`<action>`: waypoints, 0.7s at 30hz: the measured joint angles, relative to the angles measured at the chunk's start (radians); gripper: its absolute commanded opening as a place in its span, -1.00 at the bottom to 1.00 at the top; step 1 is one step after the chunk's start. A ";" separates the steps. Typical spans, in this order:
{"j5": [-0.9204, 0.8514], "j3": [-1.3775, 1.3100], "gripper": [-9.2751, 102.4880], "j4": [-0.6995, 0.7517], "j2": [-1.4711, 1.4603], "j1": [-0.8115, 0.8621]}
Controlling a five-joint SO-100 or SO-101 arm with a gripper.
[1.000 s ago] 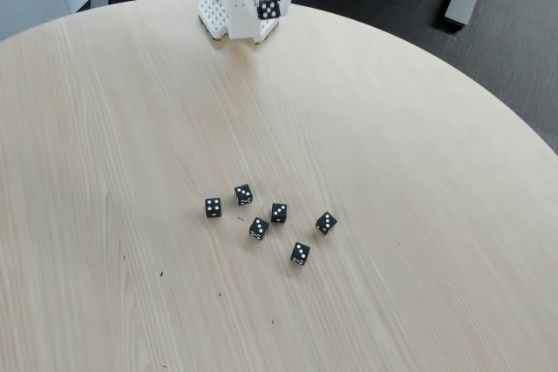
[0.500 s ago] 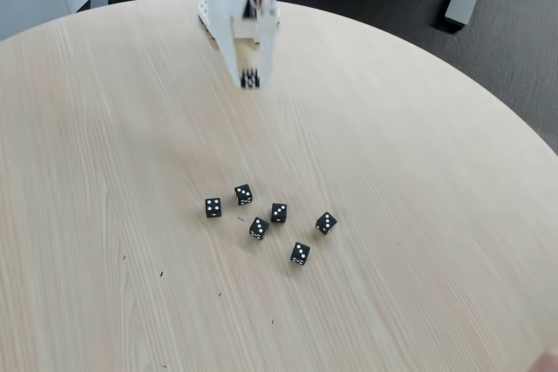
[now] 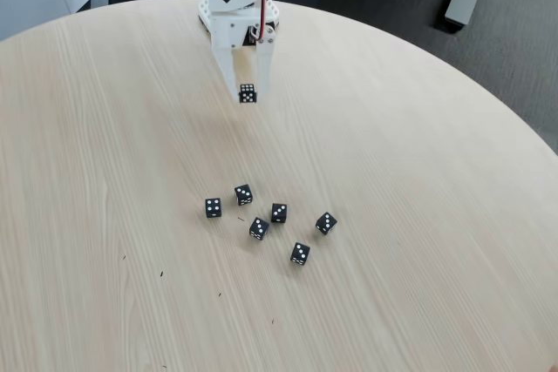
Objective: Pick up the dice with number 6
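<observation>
The gripper point(image 3: 248, 91) pinches the dice with number 6 point(image 3: 248, 93) above the table point(image 3: 418, 172).

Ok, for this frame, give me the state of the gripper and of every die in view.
gripper: shut on the die, pointing down above the table
held die: pinched between the fingers, off the table, six pips on top
six loose dice: resting on the wooden table, clustered, none touching
</observation>
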 measured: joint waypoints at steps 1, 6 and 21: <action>0.009 0.000 -0.83 0.023 0.000 0.000; 0.028 0.000 -0.83 0.063 0.000 0.023; 0.032 0.011 -0.83 0.071 0.000 0.144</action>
